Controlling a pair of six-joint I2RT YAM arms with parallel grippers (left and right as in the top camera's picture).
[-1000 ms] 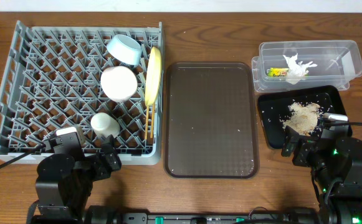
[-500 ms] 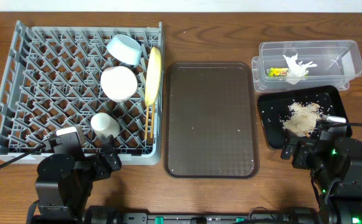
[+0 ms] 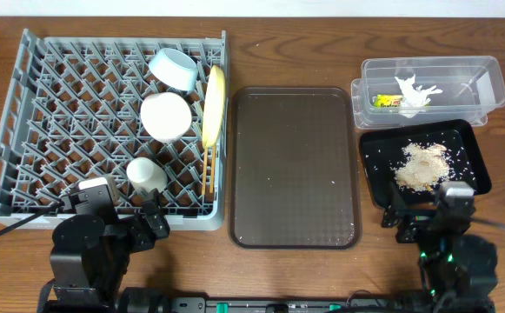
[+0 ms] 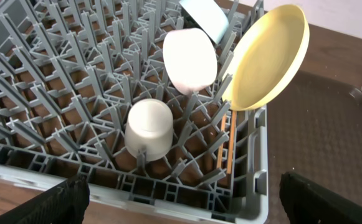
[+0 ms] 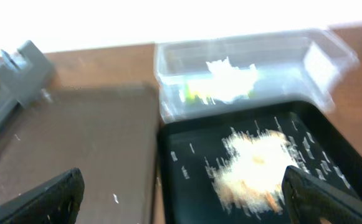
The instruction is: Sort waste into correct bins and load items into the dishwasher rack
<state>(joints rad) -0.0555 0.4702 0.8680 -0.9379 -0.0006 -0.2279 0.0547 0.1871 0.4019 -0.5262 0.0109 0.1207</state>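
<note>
Already, yellow plate (image 3: pixel 214 104) on edge in rack (image 3: pixel 61 104), scraps (image 3: pixel 423 165) on black tray (image 3: pixel 375 169).

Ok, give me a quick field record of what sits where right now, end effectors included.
rack: large grey plastic pegged dishwasher rack holds light blue bowl, white bowl, small white cup, round yellow plate on edge, wooden chopsticks
tub: clear plastic rectangular tub holds crumpled white tissue, green-and-yellow snack wrapper
black tray: shallow glossy black rectangular tray holds pale beige crumbly food scraps
serving tray: dark brown serving tray, a few pale specks on it
left end effector: open, empty, at rack's near edge
right end effector: open, empty, at black tray's near edge
</note>
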